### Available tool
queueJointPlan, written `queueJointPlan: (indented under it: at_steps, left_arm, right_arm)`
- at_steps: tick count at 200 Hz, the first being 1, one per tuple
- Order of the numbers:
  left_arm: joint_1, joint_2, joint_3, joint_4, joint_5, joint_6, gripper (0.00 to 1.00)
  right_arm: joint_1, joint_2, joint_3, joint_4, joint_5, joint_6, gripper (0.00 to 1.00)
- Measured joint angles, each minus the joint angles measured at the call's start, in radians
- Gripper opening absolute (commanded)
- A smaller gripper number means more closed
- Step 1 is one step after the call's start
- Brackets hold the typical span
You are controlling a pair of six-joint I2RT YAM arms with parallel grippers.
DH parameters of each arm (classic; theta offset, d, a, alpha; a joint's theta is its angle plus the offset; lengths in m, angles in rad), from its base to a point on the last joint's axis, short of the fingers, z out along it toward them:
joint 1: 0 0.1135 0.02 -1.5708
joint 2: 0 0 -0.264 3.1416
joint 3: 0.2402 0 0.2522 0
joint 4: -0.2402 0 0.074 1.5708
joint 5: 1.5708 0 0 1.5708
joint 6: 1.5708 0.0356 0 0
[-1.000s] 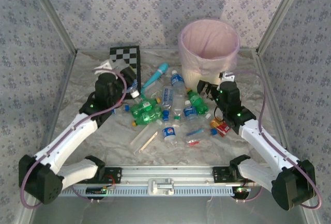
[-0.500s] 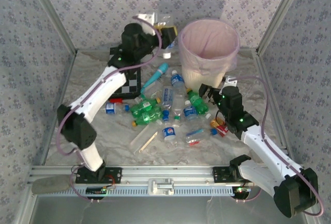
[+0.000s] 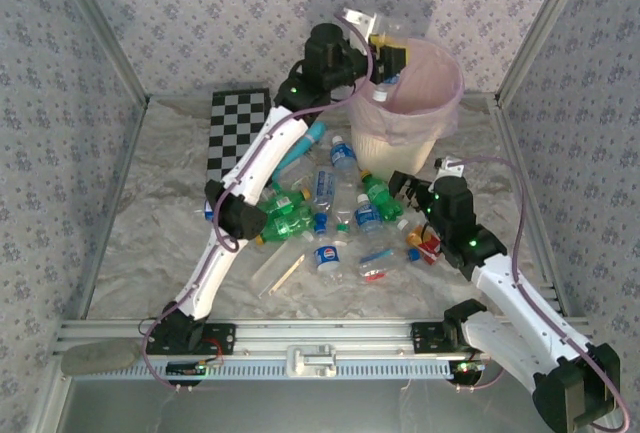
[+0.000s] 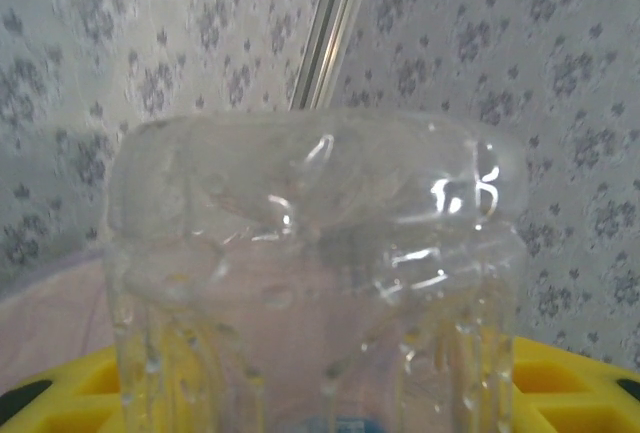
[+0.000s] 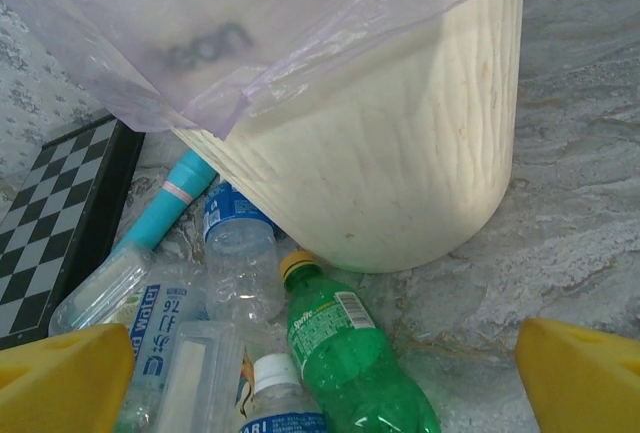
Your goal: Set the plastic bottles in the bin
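Between the left jaws (image 3: pixel 388 57), which pinch its sides, a clear bottle (image 3: pixel 384 81) hangs above the open mouth of the bin (image 3: pixel 392 151). From overhead its long axis runs roughly up and down. The white cap is lowest, pointing into the pink liner (image 3: pixel 352 81), and the blue label sits just under the jaws. The left wrist view adds what the overhead cannot: the dimpled base of the clear bottle (image 4: pixel 315 243) is close to the lens, with yellow fingers (image 4: pixel 570 378) hugging it on either side. The right jaws (image 3: pixel 402 181) stand spread wide and pinch nothing, low over the counter (image 3: pixel 150 233) near the foot of the bin. Their wrist view shows a green bottle (image 5: pixel 350 353) lying on its side between the two yellow tips, yellow cap towards the bin wall (image 5: pixel 400 153) and long axis running back towards the lens. Just beside that cap lies a blue-labelled bottle (image 5: pixel 235 243). Farther left are the teal wand (image 5: pixel 170 203) and the checkerboard (image 5: pixel 50 213).
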Motion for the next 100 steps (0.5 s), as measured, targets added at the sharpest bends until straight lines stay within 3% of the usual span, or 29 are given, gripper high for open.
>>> queueJointPlan:
  at_steps: [63,71,86,100]
  left_arm:
    - [0.001,0.032,-0.097,0.063,0.002,-0.019,0.52]
    - [0.001,0.034,-0.097,0.063,0.001,-0.019,0.57]
    - [0.001,0.034,-0.097,0.072,-0.002,-0.018,0.77]
    - [0.001,0.034,-0.097,0.081,-0.003,-0.023,0.88]
  right_arm:
    - [0.0,-0.054,-0.003,-0.034,0.002,0.0,1.0]
    - [0.0,-0.061,-0.005,-0.04,0.004,0.0,1.0]
    - [0.0,-0.07,-0.007,-0.05,0.005,0.0,1.0]
    - [-0.002,-0.074,-0.007,-0.057,0.005,0.0,1.0]
